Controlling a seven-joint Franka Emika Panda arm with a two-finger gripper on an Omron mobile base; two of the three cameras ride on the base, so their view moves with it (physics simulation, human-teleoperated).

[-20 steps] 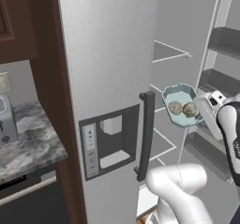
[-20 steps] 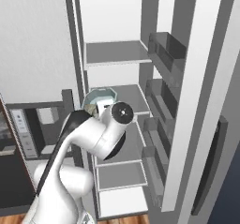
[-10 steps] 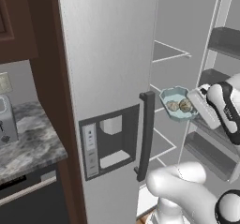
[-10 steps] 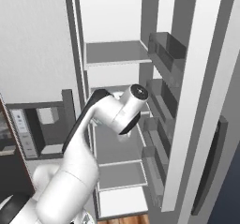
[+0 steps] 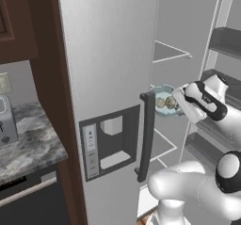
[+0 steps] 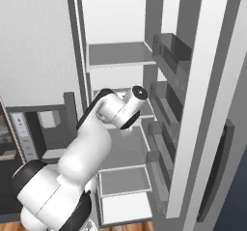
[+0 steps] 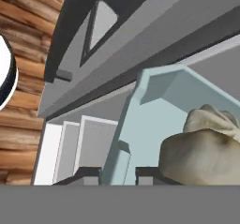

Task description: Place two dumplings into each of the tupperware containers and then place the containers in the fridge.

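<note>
Claw: the gripper (image 7: 118,172) is clamped on the near rim of the pale blue-teal container (image 7: 154,120); in the hand view its two dark finger tips stand close together with the thin rim pinched between them.
Held thing: the pale blue-teal container (image 5: 164,100) hangs in the air, carried by its rim, just to the right of the fridge's dark bar handle (image 5: 147,134) in the left base view.
Load: two dumplings (image 5: 165,103) lie side by side inside the tub; in the hand view one tan pleated dumpling (image 7: 201,148) sits just past the finger tips, against the tub's floor.
Way it points: the tub looks roughly level, open side up, its long axis running away from the claw toward the fridge interior; from the left base view the exact tilt is hard to judge.
Arm pose: the arm (image 5: 207,106) rises from the base, bends at a white elbow and reaches leftward in the left base view, wrist near the middle shelves; in the right base view the arm (image 6: 113,111) folds up and forward, its dark-capped joint facing the open compartment.
Fridge: the fridge (image 6: 120,56) stands open, white shelves visible, door bins (image 6: 166,56) stacked along the open door at right; the closed pale grey door (image 5: 108,54) carries a dispenser panel (image 5: 108,141).
Writing: the dispenser's button strip shows small marks too tiny to read.
Surroundings: a grey marble counter (image 5: 28,144) with a toaster (image 5: 5,120) lies to the left of the fridge; wooden floor (image 7: 23,54) shows below.
</note>
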